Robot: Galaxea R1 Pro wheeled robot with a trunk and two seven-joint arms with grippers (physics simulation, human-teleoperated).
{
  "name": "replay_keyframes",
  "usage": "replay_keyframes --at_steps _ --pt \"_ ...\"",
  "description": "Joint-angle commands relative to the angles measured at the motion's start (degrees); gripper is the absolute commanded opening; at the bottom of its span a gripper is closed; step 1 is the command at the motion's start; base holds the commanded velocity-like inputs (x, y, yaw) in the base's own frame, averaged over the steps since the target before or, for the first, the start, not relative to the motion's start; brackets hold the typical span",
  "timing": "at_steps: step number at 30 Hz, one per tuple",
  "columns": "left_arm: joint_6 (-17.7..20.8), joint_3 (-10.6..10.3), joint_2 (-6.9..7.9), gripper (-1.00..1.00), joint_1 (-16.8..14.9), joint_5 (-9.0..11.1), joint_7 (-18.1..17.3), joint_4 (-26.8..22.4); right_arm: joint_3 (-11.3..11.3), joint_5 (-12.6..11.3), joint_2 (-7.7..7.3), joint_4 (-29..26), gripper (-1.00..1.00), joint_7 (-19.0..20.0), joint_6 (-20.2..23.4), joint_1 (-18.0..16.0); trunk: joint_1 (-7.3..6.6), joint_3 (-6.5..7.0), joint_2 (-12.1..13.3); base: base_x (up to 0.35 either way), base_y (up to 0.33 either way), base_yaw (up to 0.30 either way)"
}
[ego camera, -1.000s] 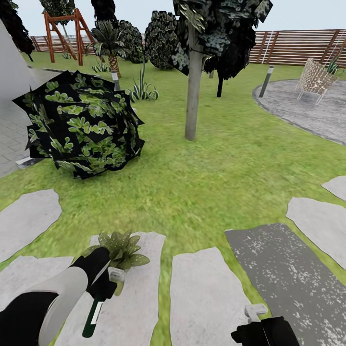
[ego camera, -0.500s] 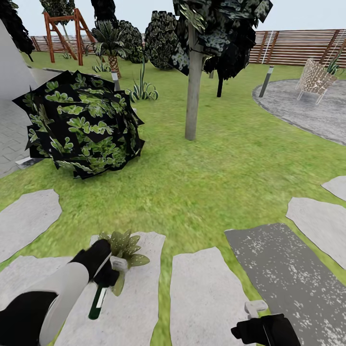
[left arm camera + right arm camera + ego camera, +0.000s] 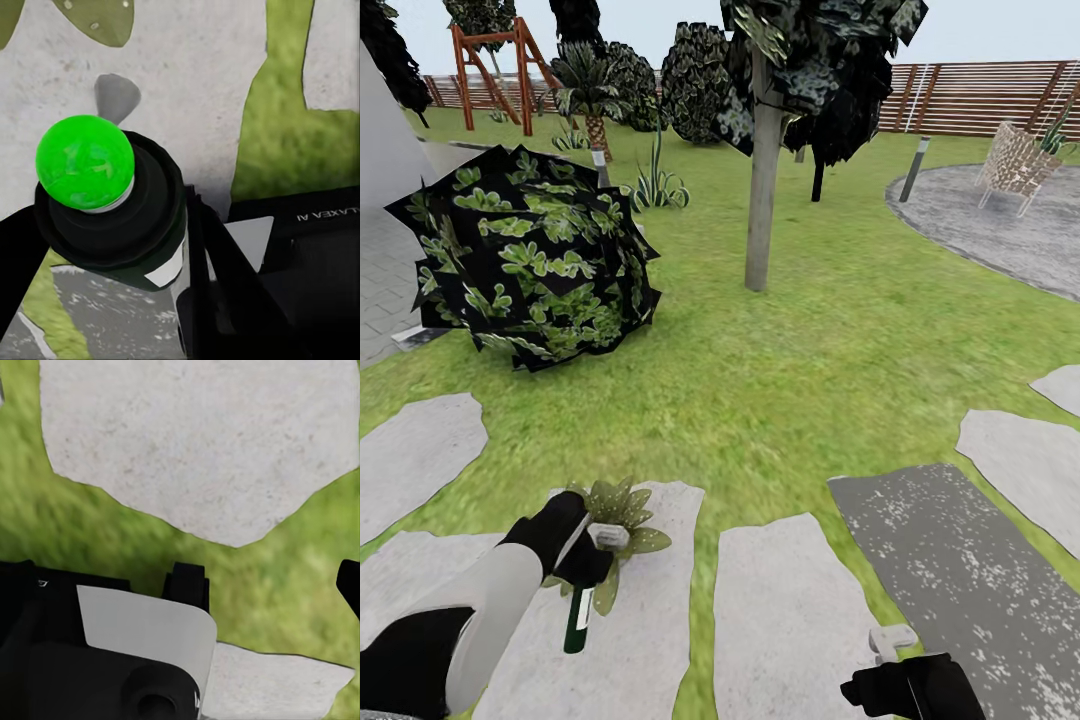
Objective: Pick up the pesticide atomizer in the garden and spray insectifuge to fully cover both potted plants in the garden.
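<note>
left claw (image 3: pixel 582 566) pinching pesticide atomizer (image 3: pixel 579 618) beside potted plant (image 3: pixel 616 510) | right claw (image 3: pixel 888 640) state unclear

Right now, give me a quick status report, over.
Left gripper shut on pesticide atomizer, spray head at potted plant. Right gripper idle, state unclear. Nothing in the way.

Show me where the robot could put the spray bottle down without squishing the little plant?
The pale stepping stone between the potted plant and the dark slab is bare. The plant's own stone is crowded at its far end.
</note>
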Motion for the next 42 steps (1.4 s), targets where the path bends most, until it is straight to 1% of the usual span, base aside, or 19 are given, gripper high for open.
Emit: replay_keyframes --at_steps 1,3,9,11,13,14,16,17,19,20,24,25,31,40,42 --pt "0.2 0.5 -0.04 -1.0 0.0 -0.6 -0.3 -0.1 -0.2 0.6 0.07 -0.1 1.0 0.6 0.1 0.0 0.0 -0.04 0.0 0.0 0.0 0.0" --pt "0.1 0.7 -0.03 -1.0 0.0 -0.6 -0.4 -0.1 -0.2 0.6 0.07 -0.1 1.0 0.6 0.1 0.0 0.0 -0.04 0.0 0.0 0.0 0.0" --pt "0.0 0.8 -0.03 -1.0 0.2 -0.5 -0.5 -0.2 -0.3 0.6 0.07 -0.1 1.0 0.6 0.1 0.0 -1.32 1.11 2.4 0.0 0.0 0.0" --pt "0.0 1.8 -0.03 -1.0 1.1 -0.5 -0.5 -0.2 -0.3 0.6 0.07 -0.1 1.0 0.6 0.1 0.0 -1.76 1.62 3.2 0.0 0.0 0.0" --pt "-0.1 5.0 -0.02 -1.0 2.5 -0.5 -0.6 -0.2 -0.3 0.6 0.07 -0.1 1.0 0.6 0.1 0.0 -2.2 2.15 4.0 0.0 0.0 0.0" --pt "-0.1 7.7 0.02 -1.0 3.2 -0.5 -0.6 -0.2 -0.3 0.6 0.07 -0.1 1.0 0.6 0.1 0.0 -2.42 2.42 4.4 0.0 0.0 0.0" --pt "-0.2 14.1 0.04 -1.0 4.0 -0.6 -0.6 -0.2 -0.3 0.6 0.07 -0.1 1.0 0.6 0.1 0.0 -2.86 2.96 5.2 0.0 0.0 0.0" --pt "-0.2 16.3 0.08 -1.0 4.1 -0.6 -0.6 -0.2 -0.3 0.6 0.07 -0.1 1.0 0.6 0.1 0.0 -3.08 3.24 5.6 0.0 0.0 0.0" --pt "-0.4 17.9 0.12 -1.0 4.2 -0.6 -0.6 -0.2 -0.3 0.6 0.07 -0.1 1.0 0.6 0.1 0.0 -3.52 3.78 6.4 0.0 0.0 0.0" --pt "-0.5 18.3 0.13 -1.0 4.3 -0.6 -0.6 -0.2 -0.3 0.6 0.07 -0.1 1.0 0.6 0.1 0.0 -3.74 4.05 6.8 0.0 0.0 0.0" --pt "-0.6 18.7 0.14 -1.0 4.3 -0.6 -0.6 -0.5 -0.4 0.6 0.07 -0.1 1.0 0.6 0.1 0.0 -4.62 5.14 8.4 0.0 0.0 0.0" --pt "-0.6 18.7 0.14 -1.0 4.3 -0.6 -0.6 -1.6 -0.4 0.6 0.07 -0.1 1.0 0.6 0.1 0.0 -4.84 5.41 8.8 0.0 0.0 0.0" --pt "-0.7 18.8 0.19 -1.0 4.4 -0.5 -0.6 -13.7 -0.4 0.6 0.07 -0.1 1.0 0.6 0.1 0.0 -6.15 7.04 11.2 0.0 0.0 0.0" --pt "-0.7 18.4 0.13 -1.0 4.4 -0.6 -0.5 -14.3 -0.4 0.6 0.07 -0.1 1.0 0.6 0.1 0.0 -8.13 9.48 14.8 0.0 0.0 0.0" --pt "-0.7 18.3 0.08 -1.0 4.9 -0.6 -0.5 -14.3 -0.4 0.6 0.07 -0.1 1.0 0.6 0.1 0.0 -8.57 10.02 15.6 0.0 0.0 0.0"
